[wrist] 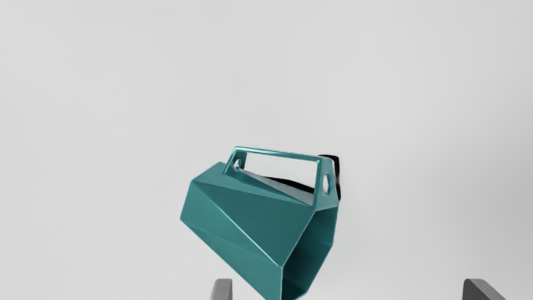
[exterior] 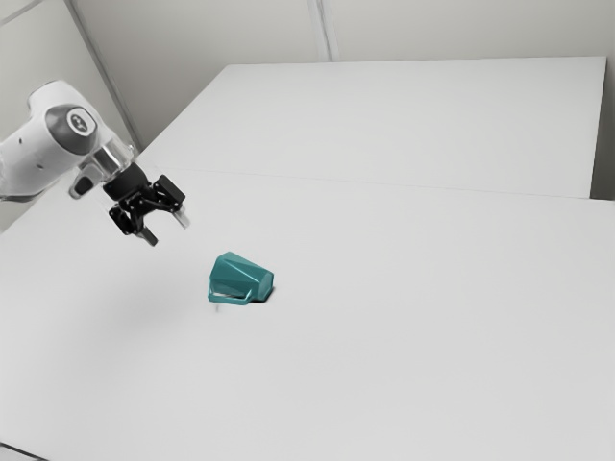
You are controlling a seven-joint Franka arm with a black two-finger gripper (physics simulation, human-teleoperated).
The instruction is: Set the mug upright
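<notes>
Two views share the mug (exterior: 231,277) and table (exterior: 432,336).
The exterior view looks down from the arm's (exterior: 34,158) side, well back; the wrist view looks from the hand (exterior: 166,230), closer.

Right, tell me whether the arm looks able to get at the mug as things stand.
Probably yes: the gripper hangs open, raised off the table, and nothing visible blocks its way to the tipped mug.

Glossy, plastic-looking teal mug (wrist: 241,216) (smooth, flat facets).
</notes>
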